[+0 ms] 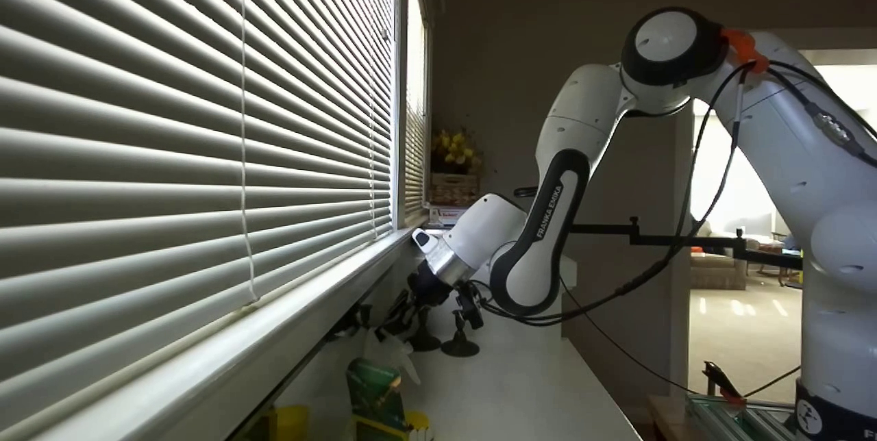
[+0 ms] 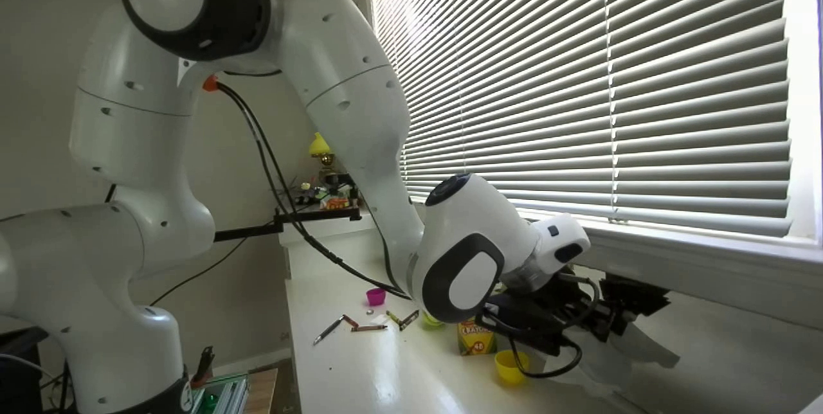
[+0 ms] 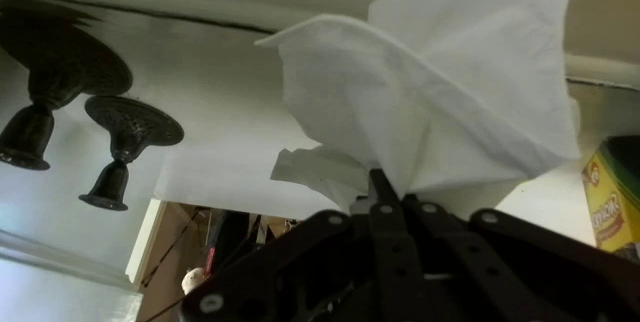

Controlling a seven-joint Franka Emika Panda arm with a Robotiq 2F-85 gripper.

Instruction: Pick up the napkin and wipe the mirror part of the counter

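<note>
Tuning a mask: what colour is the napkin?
The napkin is plain white, greyish where shaded; clearest in wrist view.

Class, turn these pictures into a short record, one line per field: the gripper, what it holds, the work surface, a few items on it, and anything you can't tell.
Gripper: shut
Held: white napkin, creased, spreading loosely beyond the grip
Surface: pale counter, lower than the window blinds
Items: pink cup near loose crayons; yellow cup near crayon box; two dark stands, upright
Cannot tell: whether the napkin touches the counter
</note>
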